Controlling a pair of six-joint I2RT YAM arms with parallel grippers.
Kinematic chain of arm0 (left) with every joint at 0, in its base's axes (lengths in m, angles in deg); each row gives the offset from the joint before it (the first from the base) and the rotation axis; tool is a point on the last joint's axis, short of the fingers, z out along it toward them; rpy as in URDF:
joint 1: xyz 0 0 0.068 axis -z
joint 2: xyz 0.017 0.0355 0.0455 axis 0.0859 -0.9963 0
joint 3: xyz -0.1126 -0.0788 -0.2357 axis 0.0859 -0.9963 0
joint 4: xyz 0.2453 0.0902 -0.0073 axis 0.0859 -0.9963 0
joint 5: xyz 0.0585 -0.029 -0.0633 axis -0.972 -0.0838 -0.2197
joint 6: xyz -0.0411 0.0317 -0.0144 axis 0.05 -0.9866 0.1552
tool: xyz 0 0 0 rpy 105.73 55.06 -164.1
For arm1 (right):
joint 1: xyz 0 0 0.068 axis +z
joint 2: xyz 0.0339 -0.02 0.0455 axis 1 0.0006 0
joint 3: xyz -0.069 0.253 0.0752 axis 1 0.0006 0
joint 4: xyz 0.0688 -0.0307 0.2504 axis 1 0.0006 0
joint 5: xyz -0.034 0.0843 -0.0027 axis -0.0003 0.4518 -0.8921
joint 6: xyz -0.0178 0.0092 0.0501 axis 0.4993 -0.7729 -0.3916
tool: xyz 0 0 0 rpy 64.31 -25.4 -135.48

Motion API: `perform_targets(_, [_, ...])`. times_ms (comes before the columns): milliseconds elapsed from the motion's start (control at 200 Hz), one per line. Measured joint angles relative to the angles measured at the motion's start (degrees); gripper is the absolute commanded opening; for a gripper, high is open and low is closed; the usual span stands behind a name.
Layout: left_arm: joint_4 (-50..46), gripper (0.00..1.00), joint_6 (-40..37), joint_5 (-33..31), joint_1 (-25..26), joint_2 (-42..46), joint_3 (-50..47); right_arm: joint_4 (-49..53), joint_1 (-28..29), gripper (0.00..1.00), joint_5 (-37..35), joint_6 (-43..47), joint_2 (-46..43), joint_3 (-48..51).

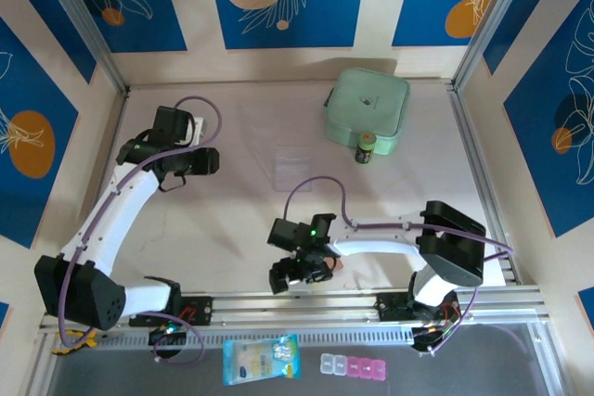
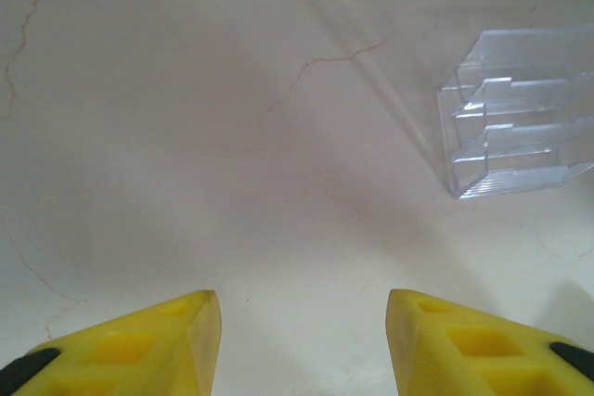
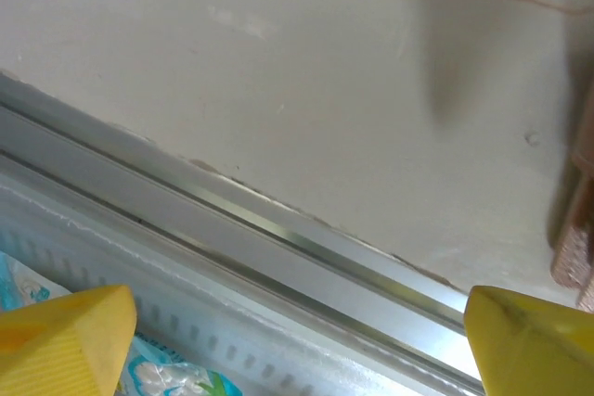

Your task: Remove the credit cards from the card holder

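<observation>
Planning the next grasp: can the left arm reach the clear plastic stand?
Probably yes: the left gripper is open, with bare table between it and the clear plastic stand.
</observation>
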State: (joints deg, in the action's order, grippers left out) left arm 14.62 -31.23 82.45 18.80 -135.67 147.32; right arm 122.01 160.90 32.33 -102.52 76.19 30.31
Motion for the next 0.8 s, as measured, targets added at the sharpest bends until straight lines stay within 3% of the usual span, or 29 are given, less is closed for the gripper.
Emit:
perform_targets(305, [3.78,0.52,1.60,-0.11,-1.11,3.80,-5.84,3.82,-3.34,1.00,-3.52,-1.11,-0.17,1.60])
perform_targets(650, [4.98,0.52,3.15,-0.17,-1.49,4.90,-7.67,2.40,-17.03,0.99,-5.14,0.61,-5.18,7.30])
perform_targets(800, [5.07,0.53,3.15,-0.17,-1.77,4.90,-7.67,-0.46,-20.20,0.99,-4.26,2.89,-4.66,6.84])
